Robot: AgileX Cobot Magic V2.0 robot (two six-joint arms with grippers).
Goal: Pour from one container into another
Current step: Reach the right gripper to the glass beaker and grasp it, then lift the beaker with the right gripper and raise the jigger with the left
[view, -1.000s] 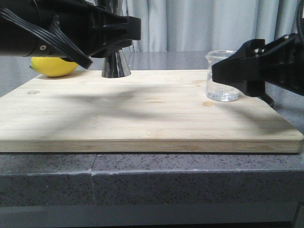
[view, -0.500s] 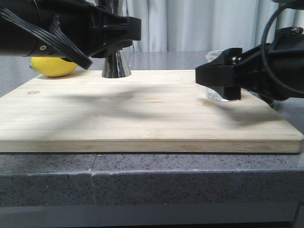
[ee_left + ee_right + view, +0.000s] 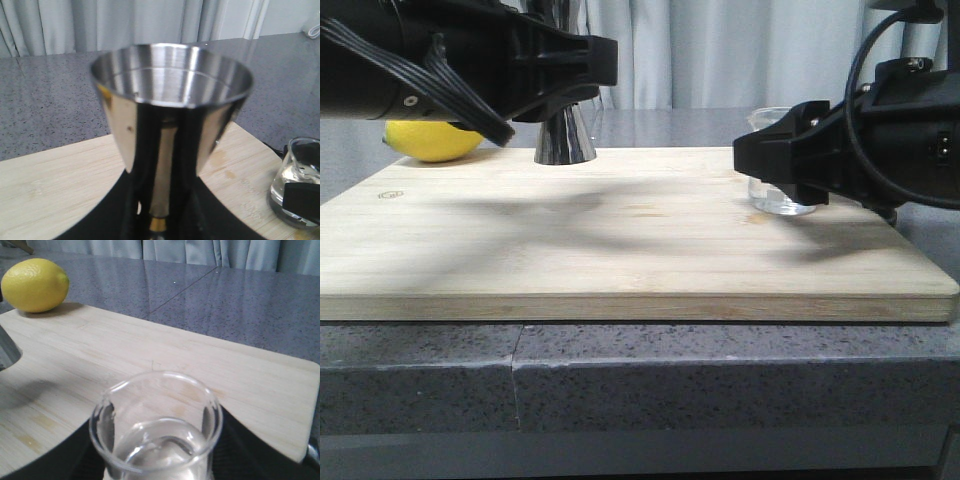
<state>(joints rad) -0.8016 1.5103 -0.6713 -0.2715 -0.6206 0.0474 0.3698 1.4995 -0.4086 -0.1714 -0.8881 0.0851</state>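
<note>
- glass is the fragile part: the small clear beaker (image 3: 782,160) stands on the right far part of the bamboo board (image 3: 620,240), with clear liquid in its base, and the right gripper (image 3: 775,160) reaches around it. the right wrist view shows dark jaws on either side of its wall, but i cannot tell whether they press the glass or stand just apart.
- steel jigger (image 3: 564,135) is held up over the far left of the board, near a lemon (image 3: 432,140) on the board (image 3: 640,380). the left gripper (image 3: 582,62) sits at its waist; in the left wrist view the jaws frame the narrow stem under the upper cup, and they look closed on it.
- risk, as i judge it: smooth glass held off-centre could slip or twist in the jaws on lifting, spilling liquid over the board.
- risk: the jigger's mouth is narrow, so a tilt made too fast, or with the lip turned away from the cup, would send liquid down the outside.
- risk: beaker and jigger are well apart, so one must travel; a knock from the bulky arms could tip the tall jigger.
- against the frame a second ago, the right arm has moved left and swung round, so its body now hides most of the beaker; half a second ago it was already nearly here. the left arm, jigger and lemon have not shifted.
</note>
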